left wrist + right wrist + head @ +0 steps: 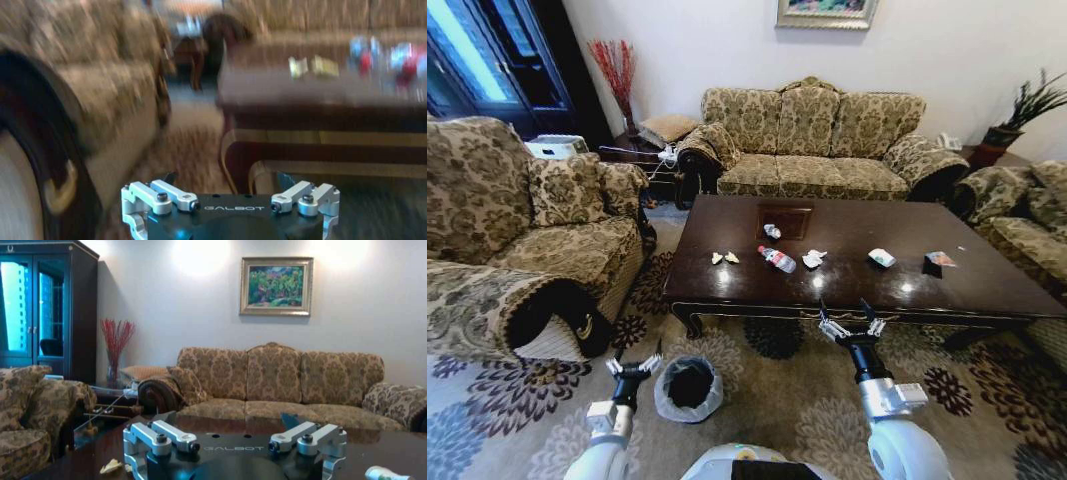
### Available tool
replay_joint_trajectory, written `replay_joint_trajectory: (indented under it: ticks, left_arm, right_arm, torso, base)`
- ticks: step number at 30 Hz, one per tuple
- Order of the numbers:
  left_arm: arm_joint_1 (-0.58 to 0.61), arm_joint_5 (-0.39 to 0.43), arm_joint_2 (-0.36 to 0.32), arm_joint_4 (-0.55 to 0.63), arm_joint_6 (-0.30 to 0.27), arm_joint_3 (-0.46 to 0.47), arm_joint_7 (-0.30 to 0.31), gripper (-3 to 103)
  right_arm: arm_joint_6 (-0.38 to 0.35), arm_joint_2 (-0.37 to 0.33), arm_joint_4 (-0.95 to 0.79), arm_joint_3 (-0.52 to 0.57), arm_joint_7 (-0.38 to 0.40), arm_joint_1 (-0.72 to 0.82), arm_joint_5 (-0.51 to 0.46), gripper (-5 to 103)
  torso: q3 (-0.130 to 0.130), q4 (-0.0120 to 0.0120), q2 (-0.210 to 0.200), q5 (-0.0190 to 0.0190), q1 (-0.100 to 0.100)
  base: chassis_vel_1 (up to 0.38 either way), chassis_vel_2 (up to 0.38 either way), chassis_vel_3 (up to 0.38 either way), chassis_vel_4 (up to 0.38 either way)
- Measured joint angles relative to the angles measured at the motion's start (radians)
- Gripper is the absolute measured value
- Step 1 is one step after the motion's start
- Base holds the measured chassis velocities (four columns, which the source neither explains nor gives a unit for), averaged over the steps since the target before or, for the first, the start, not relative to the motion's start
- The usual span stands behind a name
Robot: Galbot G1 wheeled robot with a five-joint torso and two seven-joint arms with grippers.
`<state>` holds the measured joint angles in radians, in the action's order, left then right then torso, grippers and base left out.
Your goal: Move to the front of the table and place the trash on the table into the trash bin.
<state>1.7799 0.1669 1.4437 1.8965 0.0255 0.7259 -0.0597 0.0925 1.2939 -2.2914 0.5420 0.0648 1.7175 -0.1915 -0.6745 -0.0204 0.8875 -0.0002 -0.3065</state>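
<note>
The dark glossy table (987, 285) stands ahead of me. On it lie the trash items: a clear bottle with a red label (777, 259), white tissues (813, 259), yellowish scraps (724, 258) and small wrappers (882, 257). The lined trash bin (689, 388) sits on the carpet in front of the table's left end. My left gripper (634, 362) hangs open just left of the bin. Open too, my right gripper (851, 318) hovers at the table's front edge. The left wrist view shows that gripper (227, 180) low before the table (320, 95), with the scraps (313, 66) on top. In the right wrist view, that gripper (227, 417) sits over the table (380, 450).
A patterned armchair (517, 240) stands close on the left and a long sofa (812, 140) behind the table. Another sofa (1027, 215) is at the right. Floral carpet (767, 420) covers the floor around the bin.
</note>
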Motion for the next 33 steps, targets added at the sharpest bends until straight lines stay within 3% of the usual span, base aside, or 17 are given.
replay_joint_trajectory:
  ticks: [8,11,15,33]
  left_arm:
    - [-0.069,-0.022,-0.009,-0.162,-0.108,-0.094,-0.001,100]
    - [-0.092,-0.061,-0.019,-0.218,-0.117,-0.117,0.005,103]
    - [-0.137,-0.098,-0.038,-0.282,-0.125,-0.133,0.013,99]
    - [-0.326,-0.127,-0.109,-0.478,-0.143,-0.132,0.035,96]
  right_arm:
    - [-0.018,-0.041,-0.035,0.007,-0.014,0.008,-0.016,100]
    - [-0.016,-0.037,-0.035,0.004,-0.015,0.008,-0.013,100]
    - [-0.012,-0.031,-0.024,0.008,-0.015,0.012,-0.007,100]
    - [-0.004,-0.032,-0.004,0.021,-0.026,0.043,-0.012,100]
  torso:
    - [0.000,0.0001,0.000,0.0004,0.000]
    - [0.000,0.0000,0.000,-0.0002,0.000]
    - [0.000,-0.0001,0.000,0.0001,0.000]
    - [0.000,0.0000,0.000,0.0002,0.000]
  base:
    - [-0.032,-0.039,0.023,0.026]
    - [0.000,0.000,0.000,0.000]
    - [0.000,0.000,0.000,0.000]
    - [0.000,0.000,0.000,0.000]
